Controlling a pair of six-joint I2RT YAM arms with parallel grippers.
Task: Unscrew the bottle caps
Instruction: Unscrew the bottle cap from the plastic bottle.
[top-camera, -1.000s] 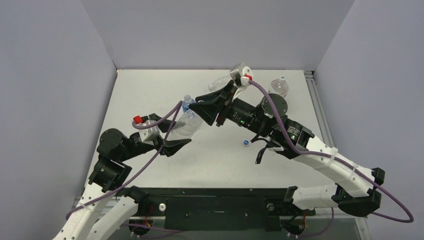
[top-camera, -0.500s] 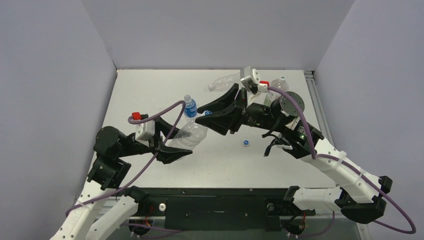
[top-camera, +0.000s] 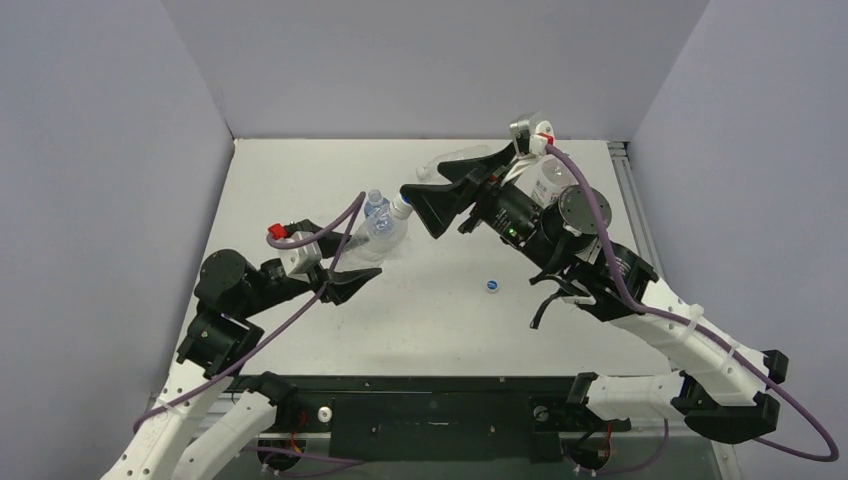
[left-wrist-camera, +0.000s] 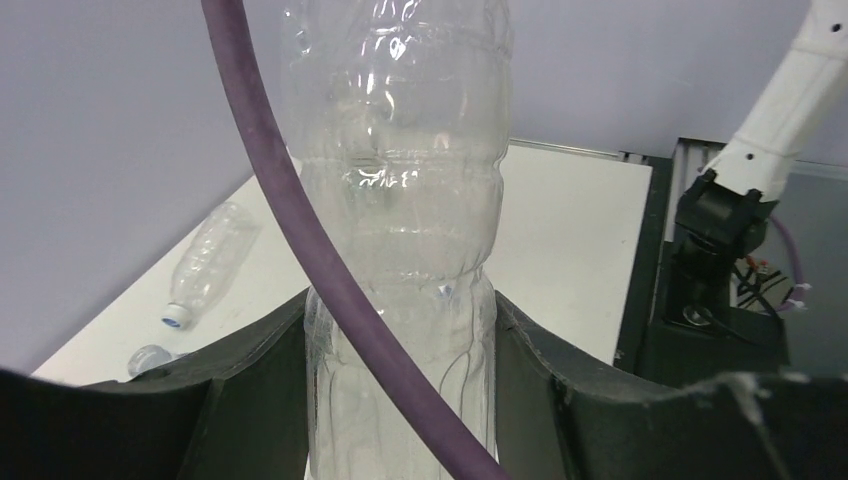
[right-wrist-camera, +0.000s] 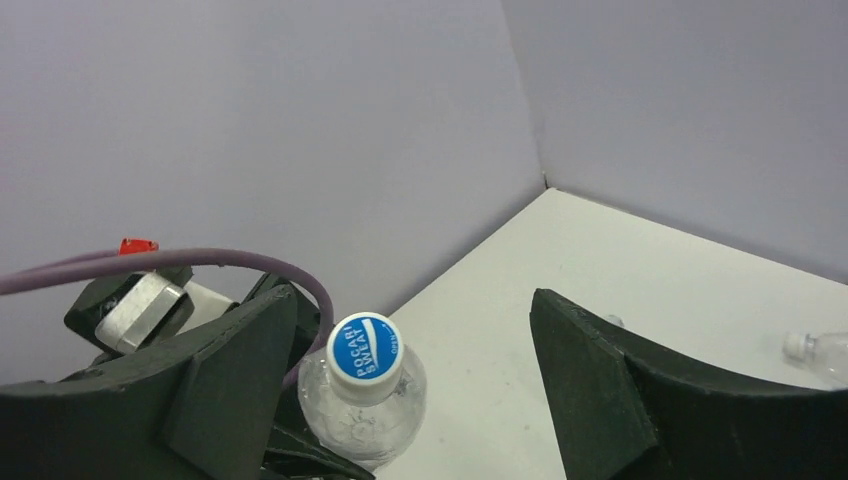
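Right gripper (right-wrist-camera: 415, 305) reopened, bottle (left-wrist-camera: 400, 230) tilted, cap (right-wrist-camera: 365, 345) toward it

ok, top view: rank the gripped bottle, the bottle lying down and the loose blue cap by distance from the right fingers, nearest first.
1. Gripped bottle, left of centre, its cap between the open right fingers.
2. Lying bottle, at the back, just behind them.
3. Loose blue cap, mid-table, toward the front.

Printed in white on the blue cap (right-wrist-camera: 366, 345) of the clear bottle (right-wrist-camera: 362, 418): "POCARI SWEAT". Located between the right fingers (right-wrist-camera: 235, 372), nearer one than the other. Smaller print at cap edge: unreadable.
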